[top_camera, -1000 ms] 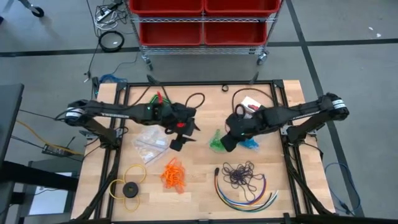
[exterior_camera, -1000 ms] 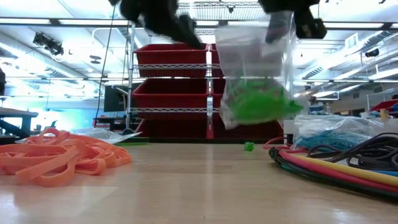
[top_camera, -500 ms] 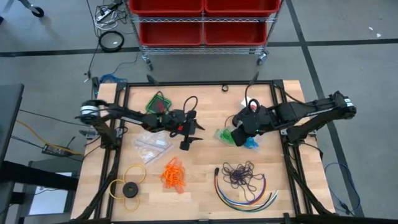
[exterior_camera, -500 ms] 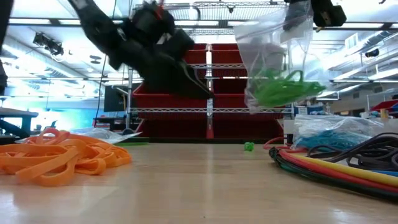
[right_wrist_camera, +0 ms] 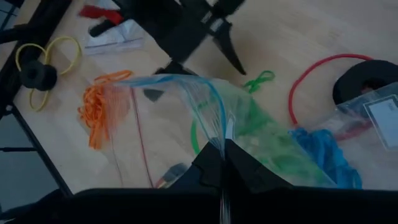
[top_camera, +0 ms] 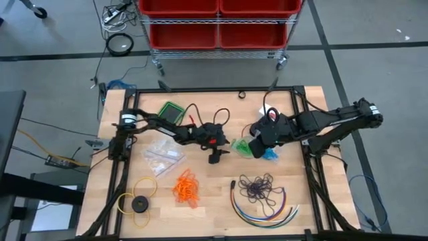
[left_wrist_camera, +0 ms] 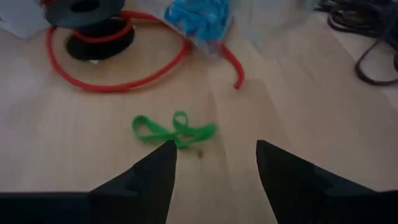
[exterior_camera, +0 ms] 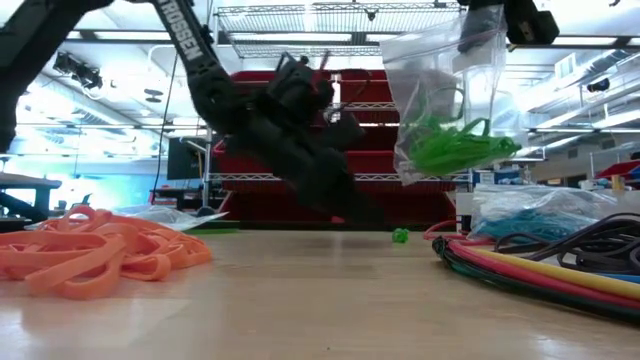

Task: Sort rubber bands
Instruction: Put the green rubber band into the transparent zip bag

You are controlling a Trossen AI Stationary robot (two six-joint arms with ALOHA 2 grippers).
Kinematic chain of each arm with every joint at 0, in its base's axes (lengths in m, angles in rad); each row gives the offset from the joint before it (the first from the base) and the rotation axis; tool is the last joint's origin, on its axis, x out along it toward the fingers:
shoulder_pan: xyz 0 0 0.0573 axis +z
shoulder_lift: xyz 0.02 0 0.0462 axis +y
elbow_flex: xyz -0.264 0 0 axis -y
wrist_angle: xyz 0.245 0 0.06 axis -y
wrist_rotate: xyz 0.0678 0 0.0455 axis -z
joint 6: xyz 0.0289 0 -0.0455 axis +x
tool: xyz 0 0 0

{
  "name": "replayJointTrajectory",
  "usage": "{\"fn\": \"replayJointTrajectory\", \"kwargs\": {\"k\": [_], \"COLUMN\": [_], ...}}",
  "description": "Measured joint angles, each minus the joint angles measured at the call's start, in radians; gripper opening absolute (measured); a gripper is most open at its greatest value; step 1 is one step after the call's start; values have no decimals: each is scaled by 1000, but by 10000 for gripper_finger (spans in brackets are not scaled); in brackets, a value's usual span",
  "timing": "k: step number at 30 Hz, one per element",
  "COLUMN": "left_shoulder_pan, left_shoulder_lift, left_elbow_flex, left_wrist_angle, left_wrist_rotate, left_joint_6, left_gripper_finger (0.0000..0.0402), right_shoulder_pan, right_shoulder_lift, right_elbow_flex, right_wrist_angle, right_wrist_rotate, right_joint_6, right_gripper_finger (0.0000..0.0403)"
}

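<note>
A loose green rubber band (left_wrist_camera: 174, 129) lies flat on the wooden table, just ahead of my left gripper (left_wrist_camera: 214, 149), which is open, low over the table and slanting down (exterior_camera: 360, 210). My right gripper (top_camera: 257, 144) is shut on a clear zip bag (exterior_camera: 445, 100) holding green rubber bands (exterior_camera: 455, 145). Orange rubber bands (top_camera: 186, 187) lie piled near the front, with dark purple ones (top_camera: 259, 187) to their right. Blue rubber bands sit in a bag (top_camera: 269, 155) beside the right gripper. My right gripper pinches the clear bag's top edge (right_wrist_camera: 219, 142) between its two shut fingers, coming from above. The bag hangs below the fingers, clear of the table, its mouth partly spread open and the green bands gathered at its bottom (right_wrist_camera: 255, 134).
Long coloured cables (top_camera: 264, 207) curve along the front right. A yellow ring with a black disc (top_camera: 137, 201) lies front left, and empty clear bags (top_camera: 162, 154) lie left of centre. A red ring with a black disc (left_wrist_camera: 93, 37) sits at the far right. Red bins (top_camera: 217, 20) stand behind the table.
My left gripper has come down and gone toward the table's right edge, reaching out to the loose green band while staying open. My right gripper has carried the bag a little up and to the right, then kept still.
</note>
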State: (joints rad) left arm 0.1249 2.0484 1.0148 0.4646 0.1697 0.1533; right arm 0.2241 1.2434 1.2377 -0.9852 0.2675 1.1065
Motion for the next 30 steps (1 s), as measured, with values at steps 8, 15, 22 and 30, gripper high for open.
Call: {"fn": "replayJointTrajectory", "kwargs": {"k": [8, 15, 22, 30], "left_shoulder_pan": [10, 38, 39, 16], "left_shoulder_lift": [76, 97, 85, -71], "left_elbow_flex": [90, 125, 124, 112], "left_wrist_angle": [-38, -123, -163, -436], "left_wrist_rotate": [-124, 14, 56, 81], "left_joint_6": [-42, 51, 56, 153], "left_gripper_finger": [222, 60, 6, 2], "right_shoulder_pan": [20, 19, 25, 46], "right_shoulder_lift": [0, 0, 0, 0], "right_elbow_flex": [0, 0, 0, 0], "right_wrist_angle": [2, 3, 3, 3], "right_wrist_rotate": [26, 28, 32, 32], "right_joint_6": [8, 5, 4, 27], "right_gripper_finger": [0, 0, 0, 0]}}
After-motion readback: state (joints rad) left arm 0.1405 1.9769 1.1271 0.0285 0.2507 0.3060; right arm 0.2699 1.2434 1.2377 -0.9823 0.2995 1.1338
